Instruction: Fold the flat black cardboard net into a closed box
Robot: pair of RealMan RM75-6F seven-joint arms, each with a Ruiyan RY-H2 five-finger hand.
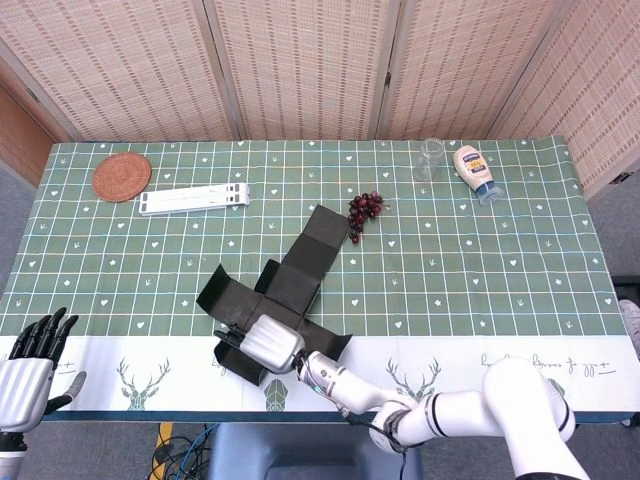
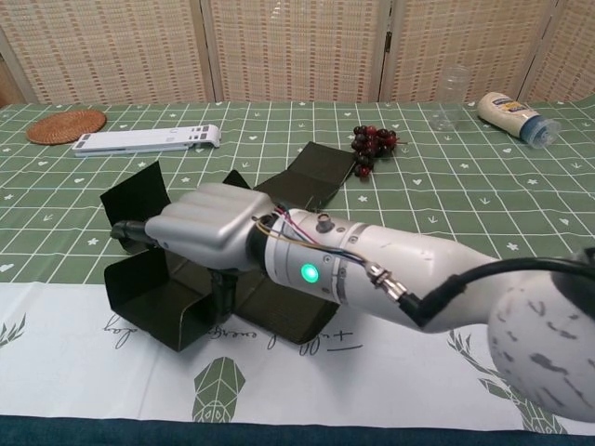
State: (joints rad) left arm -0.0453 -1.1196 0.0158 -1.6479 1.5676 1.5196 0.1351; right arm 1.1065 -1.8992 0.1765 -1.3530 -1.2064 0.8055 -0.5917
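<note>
Nearest the robot, the left hand (image 1: pixel 25 362) hangs off the table's (image 1: pixel 470 285) front corner with its fingers spread and nothing in them. The right hand (image 2: pixel 200 229) reaches across the cardboard net (image 1: pixel 270 295), which lies partly folded near the table's front edge; its dark fingers (image 2: pixel 130 234) press among the raised flaps, though whether they pinch one cannot be told. Beyond the net lie grapes (image 1: pixel 364 209), then a white tray (image 1: pixel 194 199).
</note>
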